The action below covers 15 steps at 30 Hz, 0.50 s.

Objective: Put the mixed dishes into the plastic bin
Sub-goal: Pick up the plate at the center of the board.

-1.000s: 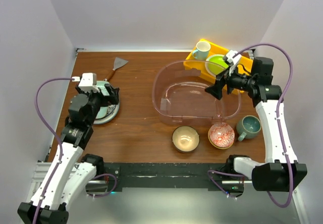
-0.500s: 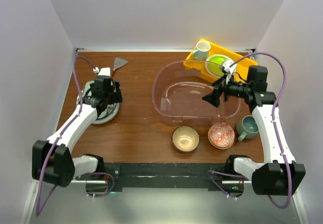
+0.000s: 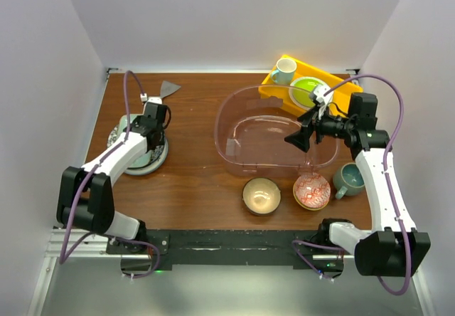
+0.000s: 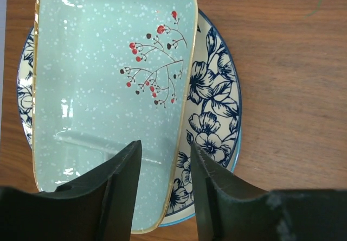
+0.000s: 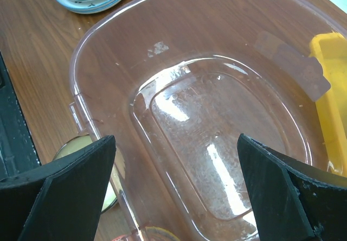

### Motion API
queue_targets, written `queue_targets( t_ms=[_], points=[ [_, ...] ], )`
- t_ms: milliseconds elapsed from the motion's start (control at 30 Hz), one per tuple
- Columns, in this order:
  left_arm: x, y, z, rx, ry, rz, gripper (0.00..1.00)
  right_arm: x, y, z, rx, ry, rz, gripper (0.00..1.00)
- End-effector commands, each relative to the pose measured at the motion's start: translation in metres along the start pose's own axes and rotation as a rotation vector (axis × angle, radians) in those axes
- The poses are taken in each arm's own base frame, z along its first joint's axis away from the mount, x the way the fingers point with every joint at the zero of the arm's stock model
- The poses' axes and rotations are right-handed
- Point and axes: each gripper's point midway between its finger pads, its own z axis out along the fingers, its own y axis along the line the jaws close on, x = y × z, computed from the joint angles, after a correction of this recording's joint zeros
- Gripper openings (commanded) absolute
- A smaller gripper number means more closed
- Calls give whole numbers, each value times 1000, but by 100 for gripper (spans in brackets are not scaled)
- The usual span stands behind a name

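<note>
A pale mint rectangular plate with red berry marks [image 4: 97, 89] lies on top of a round blue floral plate [image 4: 217, 105]; the stack [image 3: 146, 161] sits at the table's left. My left gripper [image 4: 165, 146] [image 3: 151, 127] hangs just over the stack, partly open and closing. Its jaws stand astride the mint plate's near right rim, a gap showing on both sides. My right gripper [image 3: 298, 132] [image 5: 176, 138] is wide open above the clear plastic bin [image 3: 227, 117] [image 5: 81, 51], which holds no dish. In front of the bin stand a tan bowl [image 3: 261, 194], a red-patterned bowl [image 3: 311, 190] and a grey-teal mug [image 3: 350, 178].
A yellow tray [image 3: 343, 85] behind the bin holds a lime-green plate [image 3: 307, 90] and a white mug [image 3: 284, 70]. A grey triangular scraper [image 3: 168, 88] lies at the back left. The walls stand close on both sides.
My left arm has swung in and reached out over the plate stack, and its jaws have narrowed around the mint plate's rim. The right gripper dropped slightly over the bin, then held still.
</note>
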Motion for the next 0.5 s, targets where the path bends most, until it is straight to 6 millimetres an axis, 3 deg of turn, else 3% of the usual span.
queue_targets(
  t_ms=[0, 467],
  points=[
    [-18, 2, 4, -38, -32, 24, 44, -11, 9, -4, -22, -39, -57, 98],
    [1, -4, 31, -73, 42, 97, 34, -13, 11, -4, -31, -49, -62, 98]
  ],
)
